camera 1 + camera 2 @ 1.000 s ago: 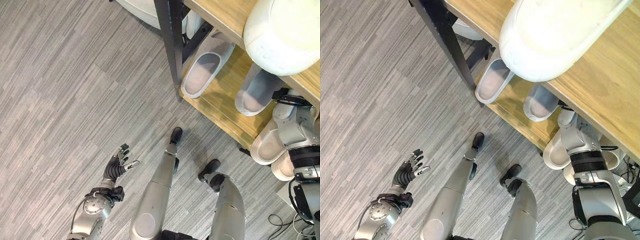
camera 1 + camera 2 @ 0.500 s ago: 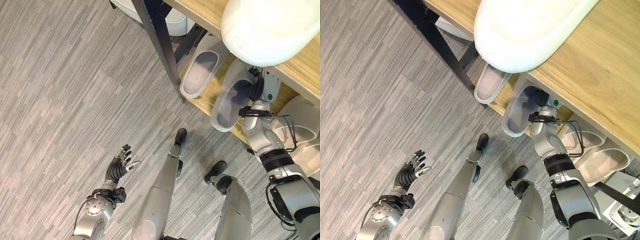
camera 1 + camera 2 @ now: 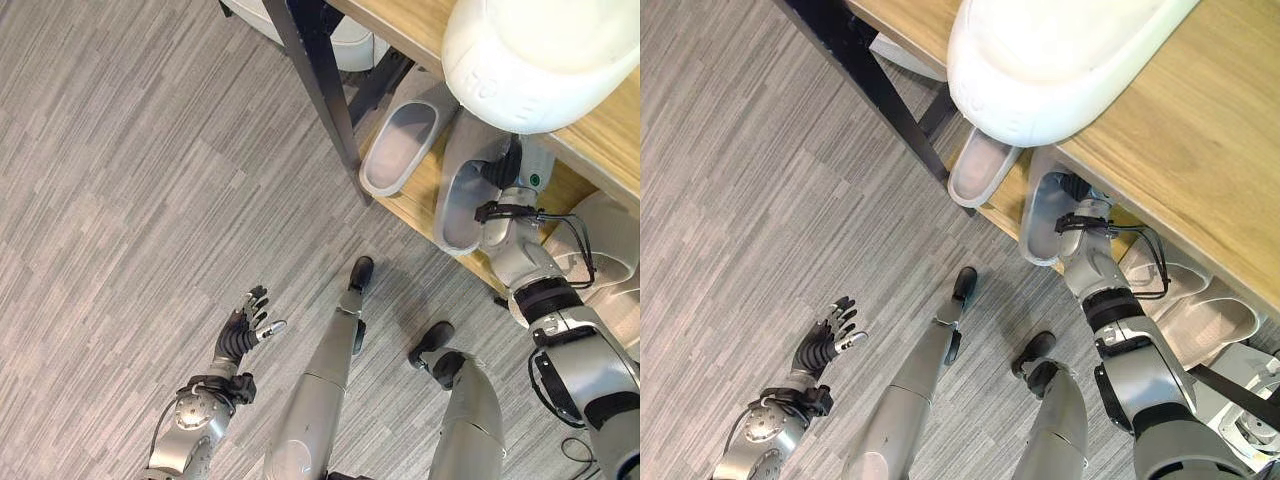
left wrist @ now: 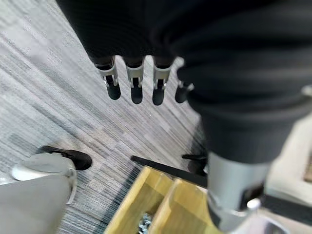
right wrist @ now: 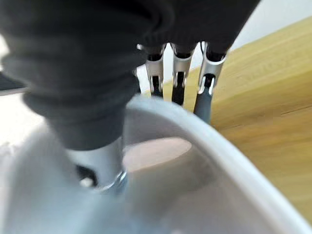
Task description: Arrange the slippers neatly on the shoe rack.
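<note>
My right hand [image 3: 506, 176] is opening on a grey slipper [image 3: 463, 200], thumb inside it and fingers [image 5: 177, 80] over its rim [image 5: 222, 163]. It is letting go of the slipper on the lower wooden shelf [image 3: 418, 205] of the shoe rack. A second grey slipper [image 3: 402, 145] lies on that shelf just to its left, toe pointing inward. A large white slipper [image 3: 540, 50] rests on the top shelf above. My left hand [image 3: 243, 332] hangs open over the floor, far from the rack, fingers [image 4: 136, 85] straight.
The rack's black leg [image 3: 322, 85] stands at the shelf's left corner. Two white slippers [image 3: 1200, 305] lie at the rack's right end, by my right arm. Another white slipper [image 3: 345, 35] shows behind the leg. Grey plank floor [image 3: 130, 180] spreads out to the left.
The right hand has lowered the grey slipper onto the lower shelf and begun to open. The camera shifted a second ago. The left hand has barely moved.
</note>
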Controlling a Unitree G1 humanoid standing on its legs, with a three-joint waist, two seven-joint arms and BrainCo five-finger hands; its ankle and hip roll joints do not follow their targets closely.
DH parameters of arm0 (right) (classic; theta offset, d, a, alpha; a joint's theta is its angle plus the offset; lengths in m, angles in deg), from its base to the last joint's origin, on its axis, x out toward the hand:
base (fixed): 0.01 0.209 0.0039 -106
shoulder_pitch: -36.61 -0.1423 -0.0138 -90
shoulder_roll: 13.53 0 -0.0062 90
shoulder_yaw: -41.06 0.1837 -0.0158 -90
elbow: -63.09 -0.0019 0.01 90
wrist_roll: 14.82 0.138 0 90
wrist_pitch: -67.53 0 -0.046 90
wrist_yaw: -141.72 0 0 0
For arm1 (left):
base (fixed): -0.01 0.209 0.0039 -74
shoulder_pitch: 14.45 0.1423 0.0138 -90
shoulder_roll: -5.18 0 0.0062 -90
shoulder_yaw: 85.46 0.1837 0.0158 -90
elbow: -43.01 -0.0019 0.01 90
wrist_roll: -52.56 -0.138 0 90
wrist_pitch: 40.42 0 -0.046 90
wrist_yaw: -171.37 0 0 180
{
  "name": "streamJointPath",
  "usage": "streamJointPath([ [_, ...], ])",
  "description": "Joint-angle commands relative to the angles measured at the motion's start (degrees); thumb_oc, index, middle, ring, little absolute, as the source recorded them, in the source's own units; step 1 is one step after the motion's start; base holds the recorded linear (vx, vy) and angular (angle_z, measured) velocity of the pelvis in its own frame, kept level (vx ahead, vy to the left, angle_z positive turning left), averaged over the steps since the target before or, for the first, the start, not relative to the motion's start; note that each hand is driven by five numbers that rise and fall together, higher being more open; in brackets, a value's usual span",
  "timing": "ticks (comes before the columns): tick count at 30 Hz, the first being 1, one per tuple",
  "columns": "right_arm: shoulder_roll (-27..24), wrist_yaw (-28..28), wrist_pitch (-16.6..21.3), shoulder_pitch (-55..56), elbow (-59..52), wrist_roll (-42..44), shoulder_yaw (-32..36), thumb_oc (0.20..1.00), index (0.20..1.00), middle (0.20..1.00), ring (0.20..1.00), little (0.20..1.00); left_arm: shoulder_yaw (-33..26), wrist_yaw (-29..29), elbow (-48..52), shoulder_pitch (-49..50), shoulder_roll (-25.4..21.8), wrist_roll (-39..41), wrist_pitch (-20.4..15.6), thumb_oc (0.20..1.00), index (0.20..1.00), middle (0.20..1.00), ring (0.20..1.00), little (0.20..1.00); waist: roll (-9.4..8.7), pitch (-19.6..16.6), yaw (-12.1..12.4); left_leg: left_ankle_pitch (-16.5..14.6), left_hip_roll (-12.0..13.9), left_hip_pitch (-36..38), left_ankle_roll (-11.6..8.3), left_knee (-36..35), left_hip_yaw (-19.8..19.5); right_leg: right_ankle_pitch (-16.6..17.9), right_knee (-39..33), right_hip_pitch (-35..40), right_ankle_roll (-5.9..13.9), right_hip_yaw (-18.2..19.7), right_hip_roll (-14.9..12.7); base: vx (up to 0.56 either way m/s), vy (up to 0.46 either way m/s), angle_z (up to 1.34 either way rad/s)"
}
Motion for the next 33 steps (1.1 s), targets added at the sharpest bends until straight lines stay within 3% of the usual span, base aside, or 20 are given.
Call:
streamJointPath([
  [1,-5.15,-2.02,1.48,-0.27,-5.19,1.74,-0.18,1.0,1.0,1.0,1.0,1.0,1.19,-1.9,4.35,-3.41,-1.38,-1.1,-3.52,1.0,1.0,1.0,1.0,1.0,-0.34,-0.66,0.52,-10.38,2.73,3.35,-1.16,1.13,-2.51,1.44,-6.87,3.24,4.08,1.76,-0.17,0.0,0.0,0.0],
  [8,-3.05,-1.65,3.73,-1.92,-9.56,5.44,0.13,1.0,1.0,1.0,1.0,1.0,1.84,-6.49,4.15,-14.88,-0.14,-3.69,-4.8,1.0,1.0,1.0,1.0,1.0,-2.24,-0.67,-1.31,-10.75,3.47,5.75,-1.35,0.63,-1.78,2.19,-8.33,5.08,4.09,2.71,0.71,0.0,0.006,-0.07],
  [15,0.86,-1.39,6.0,0.18,-14.97,8.26,1.53,1.0,1.0,1.0,1.0,1.0,2.29,-8.79,0.31,-18.38,1.52,-4.15,-4.42,1.0,1.0,1.0,1.0,1.0,-2.68,-0.1,-2.73,-11.01,3.74,6.37,-1.18,1.08,-0.87,2.54,-8.36,5.24,3.96,3.7,1.15,-0.01,0.024,-0.15],
  [23,12.41,0.13,16.04,9.57,-21.18,25.81,5.07,1.0,1.0,1.0,1.0,1.0,2.99,-10.48,-3.52,-18.97,3.42,-5.83,-2.31,1.0,1.0,1.0,1.0,1.0,-2.33,0.76,-4.63,-10.81,3.95,5.89,-0.79,1.02,-0.28,3.17,-8.64,4.4,3.94,4.55,1.6,-0.01,0.011,-0.05],
  [33,20.23,3.84,18.88,11.26,-17.83,39.37,0.14,1.0,1.0,1.0,1.0,1.0,3.61,-13.23,-6.2,-19.49,3.92,-6.36,-1.36,1.0,1.0,1.0,1.0,1.0,-1.76,1.76,-4.67,-10.31,4.13,6.84,-0.94,-0.07,0.07,3.8,-9.38,4.87,3.86,4.53,1.76,-0.01,0.001,-0.03],
])
